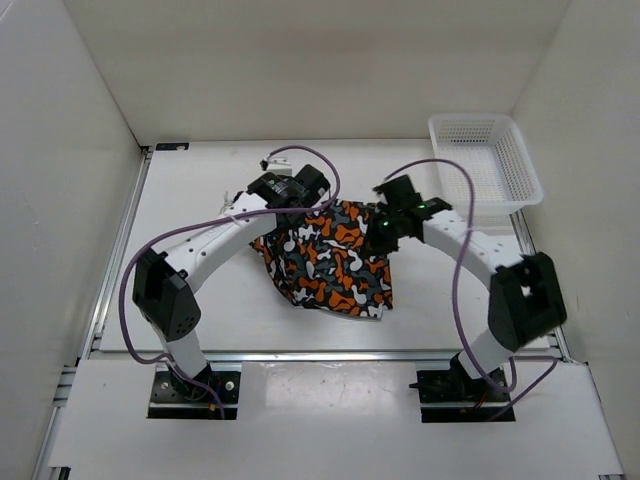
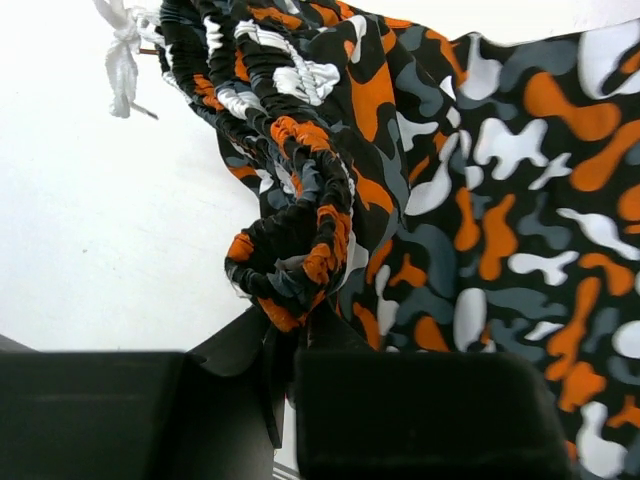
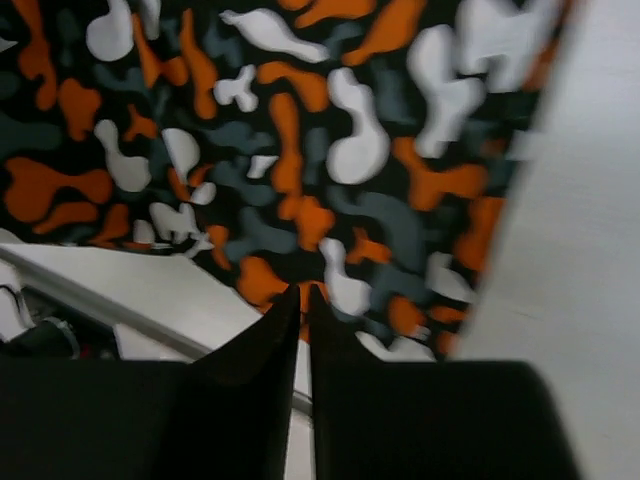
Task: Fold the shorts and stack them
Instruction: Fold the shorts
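left gripper (image 2: 285, 340) jaws clamped on the bunched waistband (image 2: 290, 150); right gripper (image 3: 304, 310) jaws near-shut, holding nothing. shorts (image 1: 335, 265) mid-table, basket (image 1: 485, 165) at their 2 o'clock. Best: pinch with the right too, level both pinches, then fold toward 6 o'clock evenly.

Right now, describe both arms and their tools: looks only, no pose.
The left arm and right arm have white tubular links between boxy black joint housings, each with a looping purple cable. The left tool and right tool are matte black with tapered fingers. A small green light glows on the right wrist.
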